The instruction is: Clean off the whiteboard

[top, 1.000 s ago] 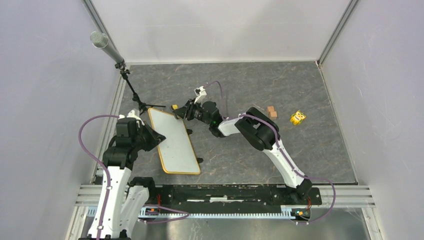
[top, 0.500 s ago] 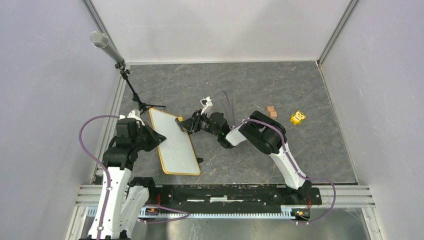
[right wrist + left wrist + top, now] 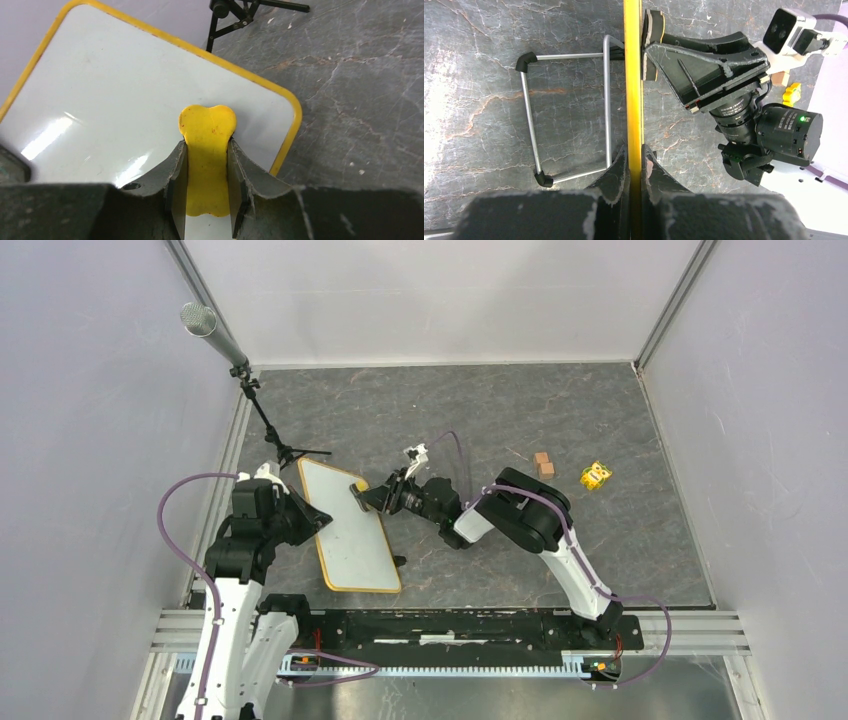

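The whiteboard (image 3: pixel 350 525), white with a yellow frame, stands tilted on its wire stand at the table's left. Its face is blank in the right wrist view (image 3: pixel 115 100). My left gripper (image 3: pixel 312 520) is shut on the board's left frame edge (image 3: pixel 633 90). My right gripper (image 3: pixel 362 493) is shut on a yellow eraser (image 3: pixel 206 150) and presses it against the board's face near its upper right corner. The eraser's pad (image 3: pixel 651 45) touches the board edge-on in the left wrist view.
A microphone on a black tripod (image 3: pixel 265 420) stands just behind the board. Small wooden blocks (image 3: pixel 543 464) and a yellow toy (image 3: pixel 595 476) lie at the right. The board's wire stand (image 3: pixel 569 110) rests on the grey marbled table.
My right gripper has carried the eraser from beyond the board's top edge down onto its upper right face. The left gripper and board have stayed still.
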Robot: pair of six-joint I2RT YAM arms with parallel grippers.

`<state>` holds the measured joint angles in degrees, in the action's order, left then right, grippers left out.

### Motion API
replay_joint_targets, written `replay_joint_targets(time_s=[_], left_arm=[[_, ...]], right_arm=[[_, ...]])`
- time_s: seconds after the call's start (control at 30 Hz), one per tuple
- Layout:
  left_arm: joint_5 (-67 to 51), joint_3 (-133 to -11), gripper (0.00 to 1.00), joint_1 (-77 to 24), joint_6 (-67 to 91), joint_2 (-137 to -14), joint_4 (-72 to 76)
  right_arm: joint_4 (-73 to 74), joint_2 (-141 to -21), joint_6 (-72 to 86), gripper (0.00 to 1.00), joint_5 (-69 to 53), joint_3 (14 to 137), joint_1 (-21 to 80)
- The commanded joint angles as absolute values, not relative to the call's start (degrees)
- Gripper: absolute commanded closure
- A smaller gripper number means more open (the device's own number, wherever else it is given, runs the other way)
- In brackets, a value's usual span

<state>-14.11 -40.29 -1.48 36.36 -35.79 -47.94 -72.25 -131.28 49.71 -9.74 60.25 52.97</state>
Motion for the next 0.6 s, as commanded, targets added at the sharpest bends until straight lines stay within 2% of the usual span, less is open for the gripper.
replay_joint_targets(time_s=[0.0, 0.33, 0.57], left_arm=[[-20.1, -39.2, 0.98, -2.8, 32.4, -35.5, -48.1], [-19.6, -39.2, 0.98, -2.9, 32.5, -35.5, -48.1], [-19.6, -39.2, 0.98, -2.9, 32.6, -35.7, -48.1]], right_arm=[[-77.2, -130.2, 54.0, 0.73, -15.0, 56.9, 57.1], [-87.8, -130.8, 60.4, 0.73, -15.5, 50.2, 55.7], [-86.4, -125.6, 57.4, 0.73, -16.3, 46.1, 55.7]])
